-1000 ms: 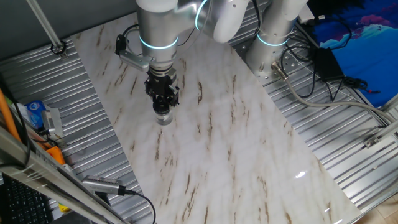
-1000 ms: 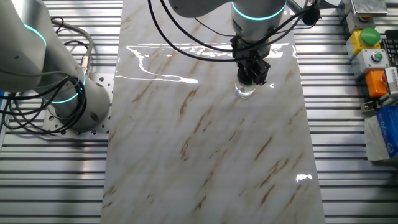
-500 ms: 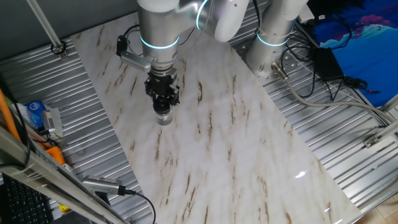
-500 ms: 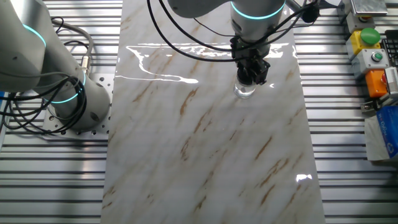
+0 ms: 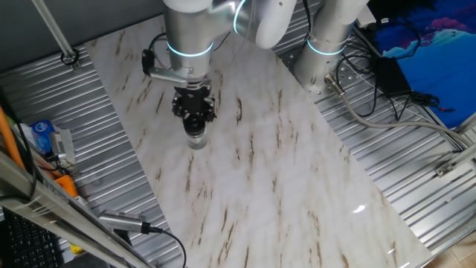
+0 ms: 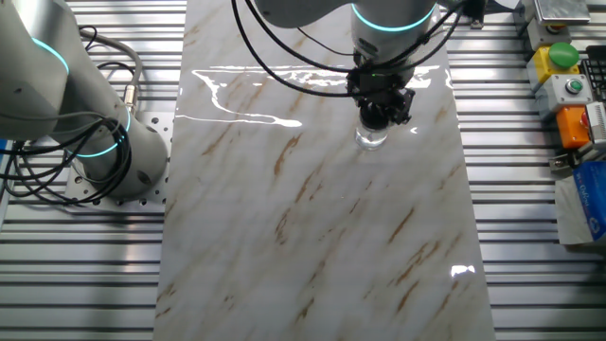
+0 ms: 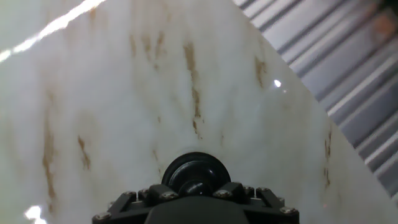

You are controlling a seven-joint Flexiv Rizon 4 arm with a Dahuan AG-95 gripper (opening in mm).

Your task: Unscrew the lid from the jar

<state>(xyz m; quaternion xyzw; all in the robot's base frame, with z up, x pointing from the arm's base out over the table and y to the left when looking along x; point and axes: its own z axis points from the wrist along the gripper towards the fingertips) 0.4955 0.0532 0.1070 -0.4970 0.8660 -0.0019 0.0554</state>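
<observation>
Hand view looks straight down along the black gripper (image 7: 196, 186) onto the round black lid (image 7: 196, 172), whose glossy top fills the gap between the finger blocks; the two fingers sit close against its rim, pressed in on either side, so the pincer is nearly closed and clamped on the cap. Under it spreads the white marble-patterned table (image 7: 112, 106) with brown streaks, and ribbed metal runs past the upper right corner.

From one fixed view, the arm comes down near the far end of the tabletop (image 5: 282, 186), its gripper (image 5: 195, 123) pointing straight down over the small clear jar (image 5: 196, 141), which stands upright on the marble directly beneath the fingers. The glass body shows below the black fingers; the lid itself is partly hidden by them from here.

From the other fixed view the gripper (image 6: 377, 116) hangs in the same way over the jar (image 6: 372, 138), the clear base touching the table (image 6: 312, 246) and catching a little glare. Whether the cap is still threaded on or already lifted off the jar mouth I cannot tell from any of the three angles
</observation>
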